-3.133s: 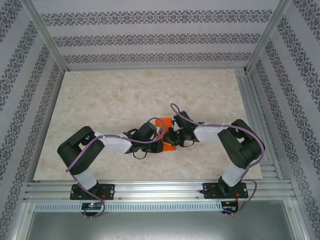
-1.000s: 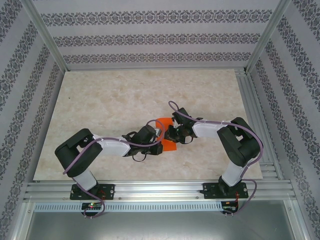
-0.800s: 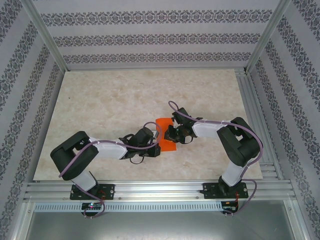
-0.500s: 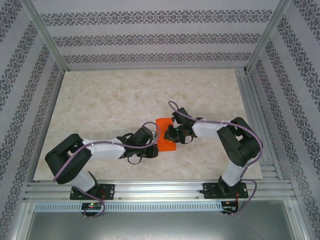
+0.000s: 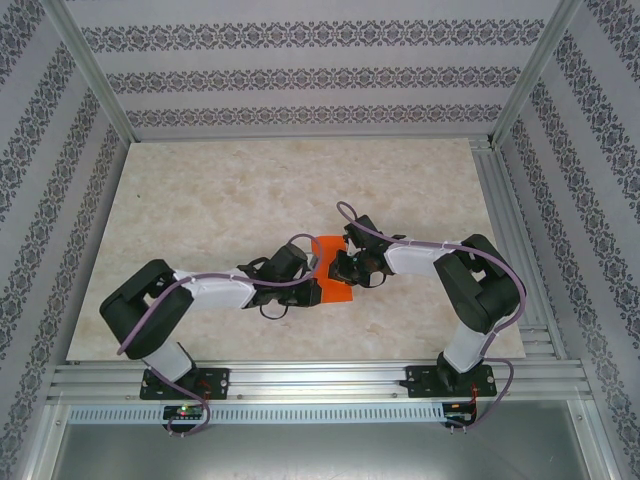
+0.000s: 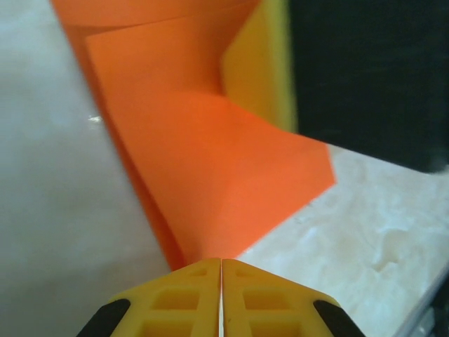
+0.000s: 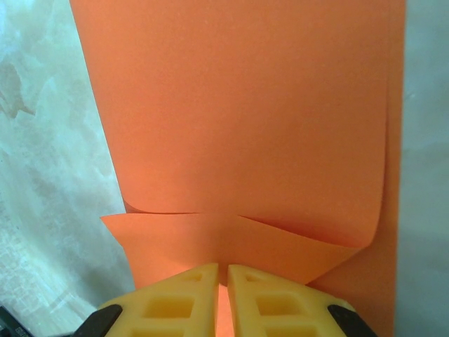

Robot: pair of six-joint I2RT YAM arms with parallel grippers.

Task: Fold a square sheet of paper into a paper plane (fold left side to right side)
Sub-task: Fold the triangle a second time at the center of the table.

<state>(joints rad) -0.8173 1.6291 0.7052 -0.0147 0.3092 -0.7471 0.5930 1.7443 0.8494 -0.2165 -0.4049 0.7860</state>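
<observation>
The left fingers (image 6: 210, 281) are pressed together, tips at the near edge of the sheet of paper (image 6: 210, 161). I cannot tell whether they pinch a layer or merely touch it. The right fingers (image 7: 207, 288) are almost closed, with orange showing in the thin slit between them, and they are on or just above the sheet, with no edge held.

Three seconds ago the sheet already lay folded and narrow between the two arms, and a second ago it still did. Now, from above, it still lies as a narrow upright rectangle on the tabletop (image 5: 220, 190), near the middle and towards the front, between the two wrists. The left arm drew back for a moment and has come forward again to the sheet's left edge. The right arm has not moved in the last second.

So the left side looks to have been carried over onto the right and laid down. The fold is not set, though: the left wrist view shows layers standing apart and slanting, and the right wrist view shows a lower layer curling loose near the fingers. Pressing along the folded edge seems the next need, while the right side holds the sheet in place.
</observation>
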